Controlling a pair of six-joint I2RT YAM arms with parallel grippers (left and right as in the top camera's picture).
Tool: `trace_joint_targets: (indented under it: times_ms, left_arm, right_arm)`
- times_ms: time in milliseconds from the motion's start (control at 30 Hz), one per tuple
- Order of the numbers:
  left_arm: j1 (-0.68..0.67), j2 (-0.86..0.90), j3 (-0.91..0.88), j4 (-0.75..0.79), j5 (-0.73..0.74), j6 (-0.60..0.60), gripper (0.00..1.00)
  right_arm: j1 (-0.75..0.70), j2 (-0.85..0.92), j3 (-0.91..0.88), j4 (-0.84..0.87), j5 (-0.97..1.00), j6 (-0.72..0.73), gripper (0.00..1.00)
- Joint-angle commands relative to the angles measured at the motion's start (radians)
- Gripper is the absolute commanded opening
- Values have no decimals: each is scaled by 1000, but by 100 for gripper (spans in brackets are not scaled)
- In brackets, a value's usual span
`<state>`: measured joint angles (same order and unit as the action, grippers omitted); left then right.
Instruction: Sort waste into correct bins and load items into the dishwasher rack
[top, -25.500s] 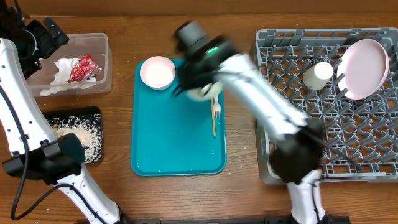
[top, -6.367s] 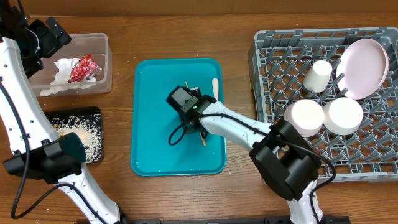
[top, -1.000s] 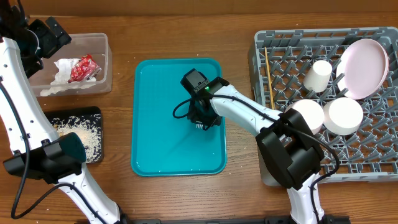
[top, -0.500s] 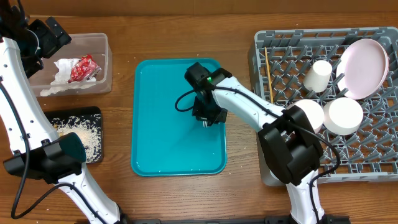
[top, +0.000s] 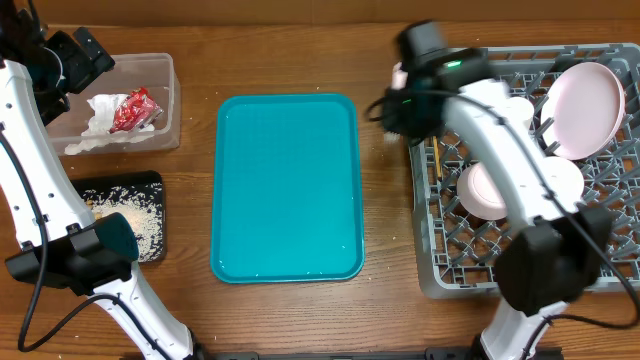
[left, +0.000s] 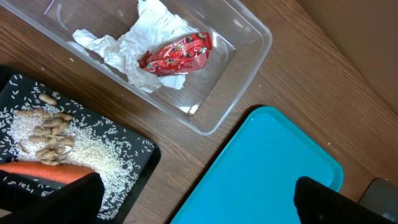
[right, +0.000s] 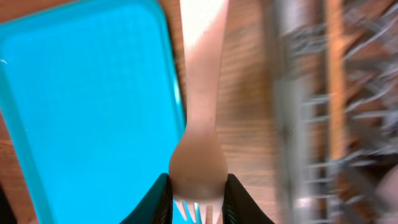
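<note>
My right gripper (right: 198, 196) is shut on the white fork (right: 200, 93), held above the wood between the teal tray (top: 287, 190) and the grey dishwasher rack (top: 600, 255); overhead the right gripper (top: 400, 118) is at the rack's left edge. The rack holds the pale plate (top: 588, 105), two white bowls (top: 478, 190), the cup (top: 516, 108) and the wooden stick (top: 437, 160). My left gripper (left: 193, 208) is open and empty, high above the clear tub (left: 233, 74) with napkins (left: 143, 46) and the red wrapper (left: 177, 55). The black tray (left: 134, 155) holds rice and the carrot (left: 37, 171).
The teal serving tray (left: 273, 168) lies bare in the middle of the wooden table. The clear tub (top: 165, 100) sits at the back left with the black tray (top: 150, 185) in front of it. The left arm stands along the left edge.
My right gripper has lifted the fork off the teal tray and carried it right and back to the rack's left edge. The left arm has not moved.
</note>
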<state>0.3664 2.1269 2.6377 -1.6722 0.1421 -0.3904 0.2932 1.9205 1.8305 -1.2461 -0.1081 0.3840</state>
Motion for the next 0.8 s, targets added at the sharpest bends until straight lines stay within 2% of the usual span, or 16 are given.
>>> trace_joint_targets:
  times_ms: [0, 167, 300, 367, 400, 433, 467, 533, 567, 667, 767]
  left_arm:
    - [-7, 0, 0, 2, 5, -6, 100]
    - [-7, 0, 0, 2, 5, -6, 100]
    - [-7, 0, 0, 1, 5, -6, 100]
    - [-7, 0, 0, 2, 5, -6, 100]
    - [-7, 0, 0, 2, 5, -6, 100]
    - [-7, 0, 0, 2, 5, -6, 99]
    - [-7, 0, 0, 2, 5, -6, 100]
    - [-7, 0, 0, 1, 5, -6, 100]
    - [-7, 0, 0, 2, 5, -6, 100]
    - [-7, 0, 0, 2, 5, -6, 100]
    - [-7, 0, 0, 1, 5, -6, 100]
  right_arm:
    - [-134, -47, 26, -15, -82, -252, 4]
    - [-258, -45, -11, -10, -159, -349, 6]
    - [-275, -45, -57, 19, -159, -363, 16]
    - [-275, -45, -79, 37, -160, -362, 25]
    - [-273, -45, -100, 53, -162, -362, 37]
    - [-273, -45, -108, 58, -166, -361, 43]
    - [-273, -45, -109, 59, -167, -357, 53]
    - [-273, -45, -109, 59, -167, -354, 76]
    - [-273, -45, -109, 59, -167, -350, 84]
    - [-273, -45, -109, 40, -167, -332, 89]
    - [-273, -45, -95, 3, -200, -298, 89]
